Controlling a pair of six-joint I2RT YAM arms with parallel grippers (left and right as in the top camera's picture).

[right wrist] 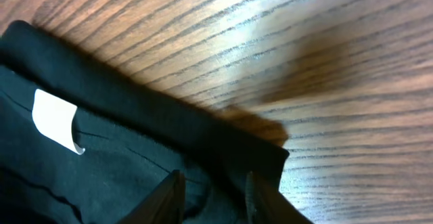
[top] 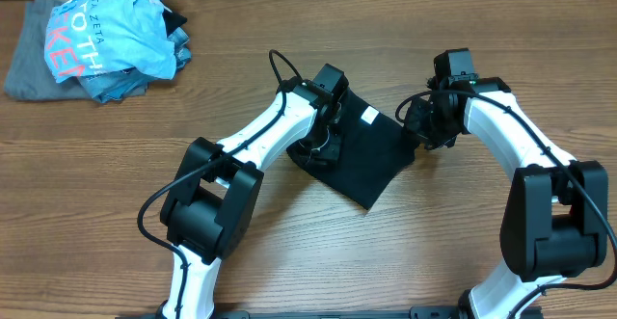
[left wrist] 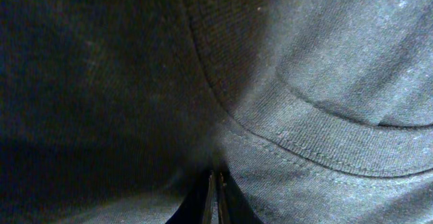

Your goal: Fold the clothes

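Observation:
The black T-shirt (top: 371, 160) lies folded into a small rough square at the table's middle, its white neck tag (top: 368, 116) facing up. My left gripper (top: 323, 146) is down on the shirt's left part. In the left wrist view its jaws (left wrist: 216, 187) are pressed together with the black fabric (left wrist: 304, 82) and a stitched hem bunched at their tips. My right gripper (top: 419, 131) is at the shirt's right corner. In the right wrist view its fingers (right wrist: 213, 193) are apart over the shirt's folded edge (right wrist: 101, 170), near the tag (right wrist: 55, 119).
A light blue shirt with pink lettering (top: 111, 30) lies crumpled on a grey garment (top: 27, 64) at the far left corner. Bare wooden table (top: 463, 252) surrounds the black shirt.

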